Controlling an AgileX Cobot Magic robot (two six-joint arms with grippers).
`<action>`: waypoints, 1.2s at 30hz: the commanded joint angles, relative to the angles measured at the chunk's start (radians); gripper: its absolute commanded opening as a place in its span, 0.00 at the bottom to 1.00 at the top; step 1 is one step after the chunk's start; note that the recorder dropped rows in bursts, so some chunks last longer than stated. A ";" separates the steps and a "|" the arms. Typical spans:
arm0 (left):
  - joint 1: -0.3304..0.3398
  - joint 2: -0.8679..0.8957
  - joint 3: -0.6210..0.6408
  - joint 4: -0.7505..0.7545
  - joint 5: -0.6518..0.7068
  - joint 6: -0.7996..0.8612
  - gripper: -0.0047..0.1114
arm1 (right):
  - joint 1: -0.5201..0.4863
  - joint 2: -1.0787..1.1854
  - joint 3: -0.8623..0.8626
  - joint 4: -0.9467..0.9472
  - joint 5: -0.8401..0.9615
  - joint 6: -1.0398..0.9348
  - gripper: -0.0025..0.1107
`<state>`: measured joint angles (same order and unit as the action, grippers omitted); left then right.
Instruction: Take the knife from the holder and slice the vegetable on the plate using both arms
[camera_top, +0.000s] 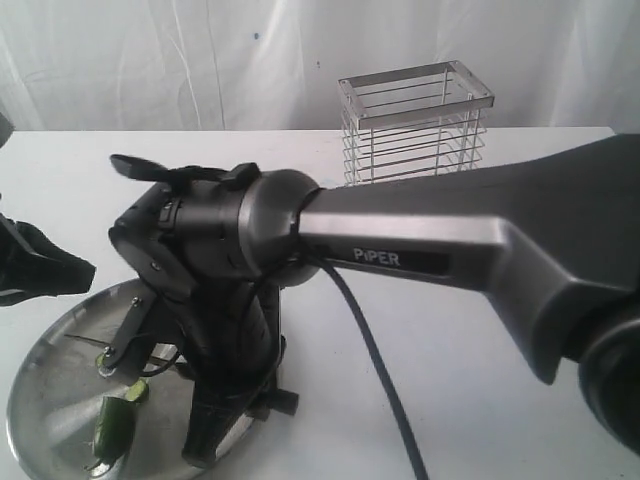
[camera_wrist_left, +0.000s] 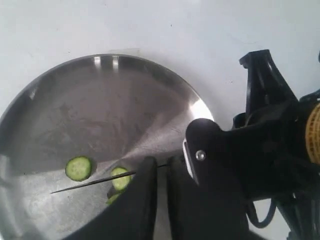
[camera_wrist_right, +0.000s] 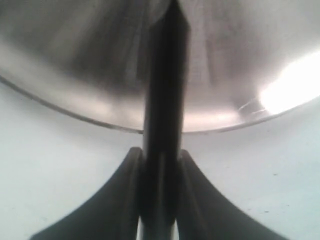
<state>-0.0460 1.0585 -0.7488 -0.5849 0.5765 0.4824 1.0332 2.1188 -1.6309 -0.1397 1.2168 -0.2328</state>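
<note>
R arm (camera_top: 480, 230) extended across, wrist bent down over plate (camera_top: 40, 400); R tool (camera_wrist_right: 160, 165) clamped on knife (camera_wrist_right: 165, 90). L tool (camera_wrist_left: 161, 167) slightly parted, empty.

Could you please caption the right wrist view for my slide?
Right gripper clamps the black knife over the steel plate's edge.

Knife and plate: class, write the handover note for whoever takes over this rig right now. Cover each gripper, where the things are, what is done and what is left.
Left gripper: fingers slightly apart, holding nothing, off the vegetable.
Right gripper: shut on the knife, blade low over the plate among the slices.
Holder: at the back of the table, no knife in it.
Vegetable: uncut stub lying on the plate, two round slices near it.
Done: knife taken out, first slices cut.
Left: probably steady the stub with the left fingers and cut more.
</note>
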 joint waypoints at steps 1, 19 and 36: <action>-0.005 -0.011 -0.006 -0.019 0.037 -0.015 0.30 | -0.030 -0.041 0.055 0.133 0.004 0.018 0.02; -0.005 0.025 -0.006 0.018 0.039 -0.017 0.36 | -0.034 -0.066 0.181 0.166 0.004 0.028 0.02; -0.006 0.028 -0.006 0.012 0.045 -0.016 0.36 | -0.104 -0.028 0.118 0.432 0.004 -0.028 0.02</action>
<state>-0.0460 1.0870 -0.7492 -0.5583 0.6015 0.4720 0.9576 2.1031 -1.5046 0.1716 1.2176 -0.2167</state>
